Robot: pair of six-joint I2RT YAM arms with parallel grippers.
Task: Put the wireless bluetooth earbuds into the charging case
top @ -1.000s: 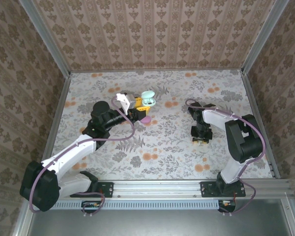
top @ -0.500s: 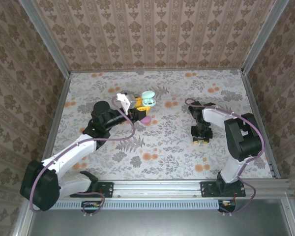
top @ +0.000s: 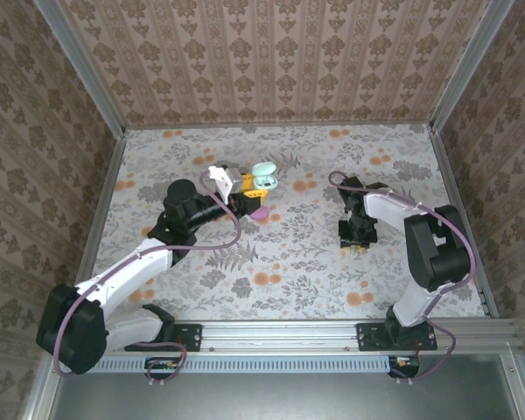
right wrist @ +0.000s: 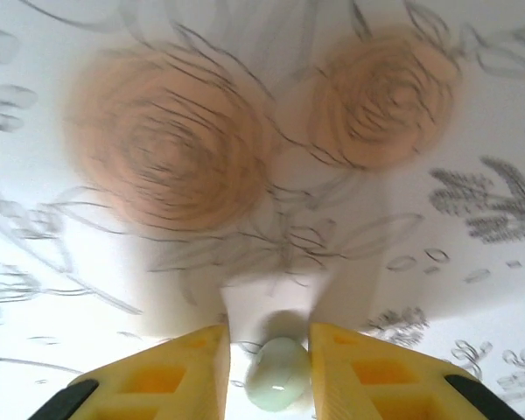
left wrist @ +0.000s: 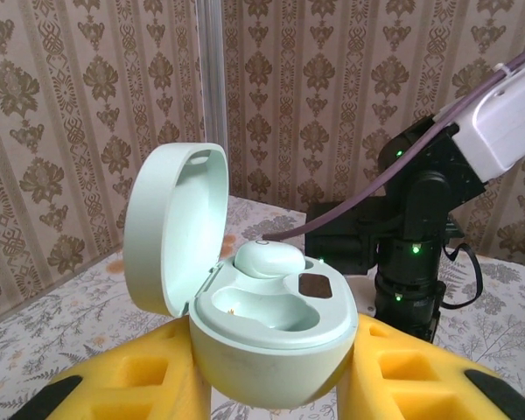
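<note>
The mint-green charging case (left wrist: 271, 350) hangs open with its lid (left wrist: 171, 227) tipped back, pinched between the yellow fingers of my left gripper (left wrist: 276, 372). One mint earbud (left wrist: 269, 258) sits in the far slot. The near slot (left wrist: 262, 311) is empty. In the top view the case (top: 263, 178) and left gripper (top: 249, 192) hover over the table's back middle. My right gripper (right wrist: 269, 337) is part open around a second mint earbud (right wrist: 278, 376) just above the floral cloth. That earbud presses the right finger, with a sliver of gap on the left. The right gripper (top: 356, 245) points down at mid-right.
A pink oval item (top: 260, 213) lies on the floral tablecloth (top: 289, 262) just in front of the left gripper. The right arm (left wrist: 420, 254) stands beyond the case in the left wrist view. Patterned walls and metal rails close in the table.
The right gripper has narrowed slightly around the earbud and shifted a little back and left. The left arm and the open case have stayed put.
</note>
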